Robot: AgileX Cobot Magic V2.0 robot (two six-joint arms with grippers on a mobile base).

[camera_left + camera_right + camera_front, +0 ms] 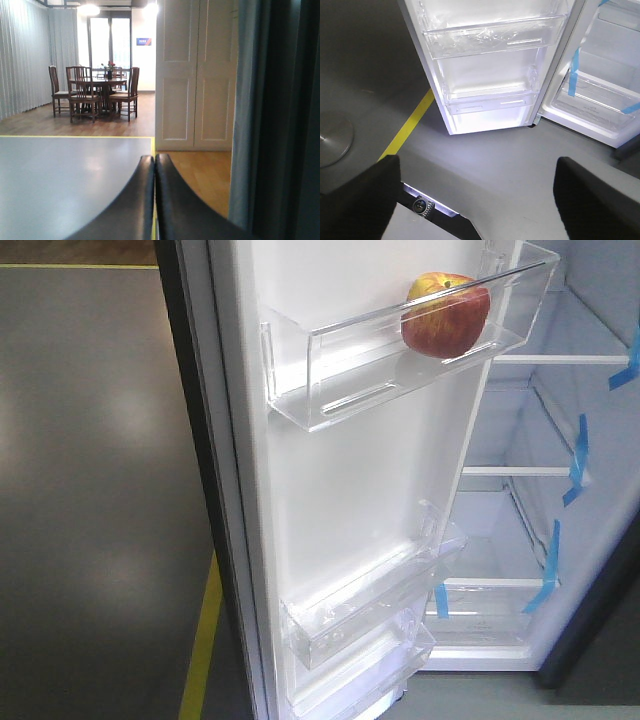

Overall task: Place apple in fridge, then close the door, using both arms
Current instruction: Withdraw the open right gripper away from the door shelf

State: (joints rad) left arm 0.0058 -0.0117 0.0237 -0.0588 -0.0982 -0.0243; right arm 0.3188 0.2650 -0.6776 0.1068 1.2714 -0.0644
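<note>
Black fingers (140, 200) of the left claw (154, 160) fill the bottom of its own view, pressed together tip to tip with nothing between them. Past them lie grey floor (60, 180), a yellow line (75, 136) and, at the right edge, a tall dark panel (280, 115) that I cannot place for certain. Right claw (477, 162) hangs high over the floor with its two fingers wide apart and empty, facing the foot of the door (485, 70) and the fridge (612, 55) beside it.

Front view shows the door swung wide, its white inside toward the camera. Apple (445, 315) sits in the top bin (330, 370), at the end nearest the fridge, leaning on the clear front wall.

By my reading the placing is done and the door is the thing to handle next. It looks tall, rigid and fairly heavy, and it should swing freely on its hinges once pushed. A flat push on the dark outer face or the free edge seems best. The clear bins look thin and brittle, so they are poor places to press or grip. Apple is firm, round and glossy, with nothing wedging it, so a hard shove or a slam could roll it along the bin. A slow, even close would suit it better.
</note>
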